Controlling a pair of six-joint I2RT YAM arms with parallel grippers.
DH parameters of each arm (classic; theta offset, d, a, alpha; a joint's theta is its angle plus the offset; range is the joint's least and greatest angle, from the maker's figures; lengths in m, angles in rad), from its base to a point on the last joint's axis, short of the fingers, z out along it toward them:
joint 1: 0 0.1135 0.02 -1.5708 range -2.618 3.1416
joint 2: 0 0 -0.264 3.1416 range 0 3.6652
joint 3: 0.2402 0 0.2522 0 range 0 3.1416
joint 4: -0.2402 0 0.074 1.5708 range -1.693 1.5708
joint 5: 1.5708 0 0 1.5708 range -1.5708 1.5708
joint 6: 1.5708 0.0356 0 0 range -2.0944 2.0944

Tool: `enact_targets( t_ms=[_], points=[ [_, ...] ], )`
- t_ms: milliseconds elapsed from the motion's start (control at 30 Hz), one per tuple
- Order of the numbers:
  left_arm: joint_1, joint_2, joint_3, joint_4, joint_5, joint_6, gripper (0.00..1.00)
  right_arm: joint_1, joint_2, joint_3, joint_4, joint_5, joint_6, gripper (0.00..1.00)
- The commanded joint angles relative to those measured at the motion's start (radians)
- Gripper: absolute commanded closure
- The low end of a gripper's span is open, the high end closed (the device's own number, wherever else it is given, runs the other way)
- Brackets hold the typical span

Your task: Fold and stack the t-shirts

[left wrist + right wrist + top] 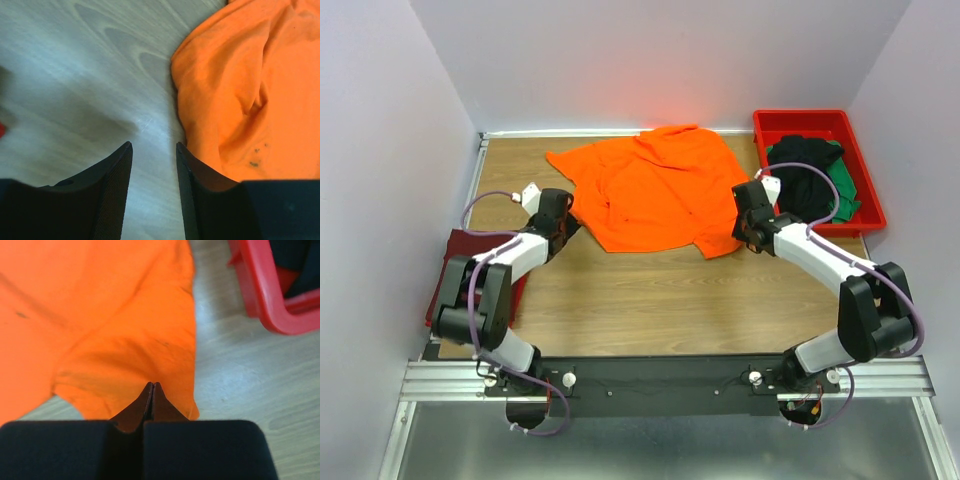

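An orange t-shirt (655, 190) is spread, rumpled and unfolded, across the far middle of the wooden table (650, 300), with one sleeve turned toward the left and the hem toward the near right. The left gripper (563, 215) is held low over bare wood just beside the shirt's left edge; in the left wrist view its jaws stand apart and nothing is held between them (154, 147), while the orange cloth (250, 90) lies just to the right of the right-hand finger. The right gripper (748, 235) is placed at the near right corner of the same shirt; in the right wrist view its jaws are pressed together (152, 385) above the orange cloth (100, 315), which lies loose beneath them. A red tray (868, 205) is seen at the far right of the table, well apart from the left gripper and near the right arm, and its rim (255, 285) shows in the right wrist view. A black t-shirt (805, 180) is heaped inside it over a green t-shirt (847, 195). A maroon t-shirt (448, 265) is laid at the table's left edge, partly hidden by the left arm.
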Motion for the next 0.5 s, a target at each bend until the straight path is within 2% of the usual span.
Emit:
enact_targets(
  t_ms=[0,133,233,300,467],
  points=[
    [-0.009,0.089,0.078,0.107,0.025,0.019,0.48,0.002,0.003,0.067,-0.007,-0.044,-0.017,1.00],
    [-0.015,0.164,0.118,0.185,0.059,0.023,0.45,0.002,-0.002,0.087,-0.007,-0.056,-0.028,1.00],
    [-0.019,0.212,0.170,0.188,0.067,0.039,0.47,0.001,-0.010,0.090,-0.007,-0.059,-0.029,1.00],
    [-0.019,0.250,0.195,0.179,0.067,0.034,0.51,0.002,-0.022,0.090,-0.007,-0.061,-0.029,1.00],
    [-0.025,0.298,0.238,0.153,0.059,0.054,0.72,0.002,-0.043,0.099,-0.009,-0.061,-0.029,1.00]
  ],
)
